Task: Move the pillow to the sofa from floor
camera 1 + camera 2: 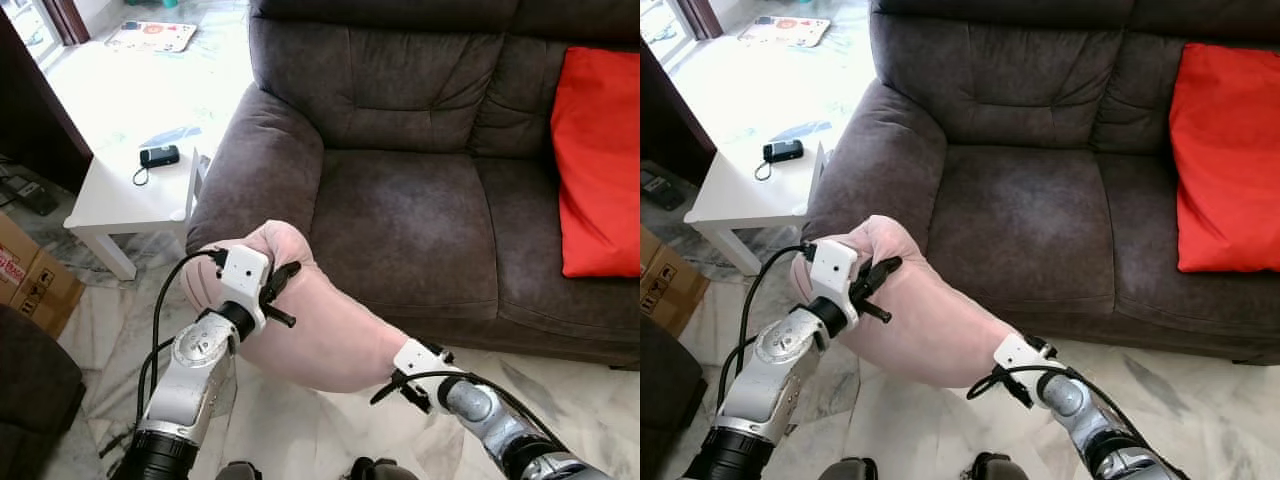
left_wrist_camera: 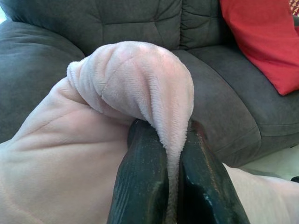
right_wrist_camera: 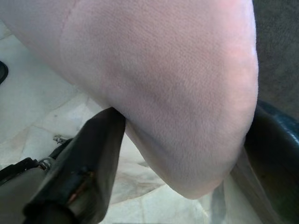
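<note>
A pale pink plush pillow (image 1: 325, 335) hangs in the air just in front of the dark grey sofa (image 1: 400, 210), near its left armrest and above the marble floor. My left gripper (image 1: 288, 295) is shut on a pinched fold of the pillow's upper end; in the left wrist view the plush is squeezed between the two black fingers (image 2: 140, 186). My right gripper (image 1: 392, 385) is open around the pillow's lower end, and the right wrist view shows a finger (image 3: 88, 163) on each side of that corner.
A red cushion (image 1: 600, 160) leans on the right part of the sofa. Left of the armrest stands a white side table (image 1: 115, 200) with a small black device (image 1: 158, 155). A cardboard box (image 1: 30, 275) sits on the floor at the far left.
</note>
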### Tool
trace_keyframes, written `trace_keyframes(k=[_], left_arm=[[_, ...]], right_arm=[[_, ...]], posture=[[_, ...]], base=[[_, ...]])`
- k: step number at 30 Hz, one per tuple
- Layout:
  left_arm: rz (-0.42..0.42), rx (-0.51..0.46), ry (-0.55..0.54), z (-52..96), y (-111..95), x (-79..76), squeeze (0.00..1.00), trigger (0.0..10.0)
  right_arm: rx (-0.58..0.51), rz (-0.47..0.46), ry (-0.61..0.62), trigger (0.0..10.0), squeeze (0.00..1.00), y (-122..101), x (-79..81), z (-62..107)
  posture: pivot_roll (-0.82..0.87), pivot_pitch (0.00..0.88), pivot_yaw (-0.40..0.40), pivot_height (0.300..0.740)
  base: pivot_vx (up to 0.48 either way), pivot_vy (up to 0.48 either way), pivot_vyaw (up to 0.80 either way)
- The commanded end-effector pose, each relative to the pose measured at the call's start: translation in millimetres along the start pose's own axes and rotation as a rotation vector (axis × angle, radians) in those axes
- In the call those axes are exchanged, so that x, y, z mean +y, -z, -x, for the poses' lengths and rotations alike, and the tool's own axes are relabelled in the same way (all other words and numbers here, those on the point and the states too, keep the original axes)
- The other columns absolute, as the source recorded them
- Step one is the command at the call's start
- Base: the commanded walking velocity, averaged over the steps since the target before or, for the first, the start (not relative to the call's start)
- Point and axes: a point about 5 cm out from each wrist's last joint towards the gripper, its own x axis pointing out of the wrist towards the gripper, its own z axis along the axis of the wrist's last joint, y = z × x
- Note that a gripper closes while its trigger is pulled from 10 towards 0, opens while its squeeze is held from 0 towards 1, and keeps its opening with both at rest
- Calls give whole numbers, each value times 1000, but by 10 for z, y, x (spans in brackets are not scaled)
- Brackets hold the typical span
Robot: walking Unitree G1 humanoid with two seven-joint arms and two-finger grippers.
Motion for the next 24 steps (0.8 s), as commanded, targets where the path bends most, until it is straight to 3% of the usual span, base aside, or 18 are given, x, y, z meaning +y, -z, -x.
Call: trace_keyframes(k=[1, 15, 24], left_arm=[[-13, -97, 16, -6, -202, -22, 0, 10000], [-16, -86, 27, -31, -174, -50, 0, 10000], [-44, -69, 1, -23, -131, -26, 0, 10000]], right_arm=[[12, -3, -18, 0, 0, 58, 36, 16], [-16, -2, -20, 0, 0, 14, 17, 13], [-68, -94, 4, 0, 0, -57, -15, 7]], posture=[[121, 171, -20, 740], [113, 158, -17, 740], [111, 151, -16, 740]], base=[[0, 0, 0], [0, 0, 0], [0, 0, 0]])
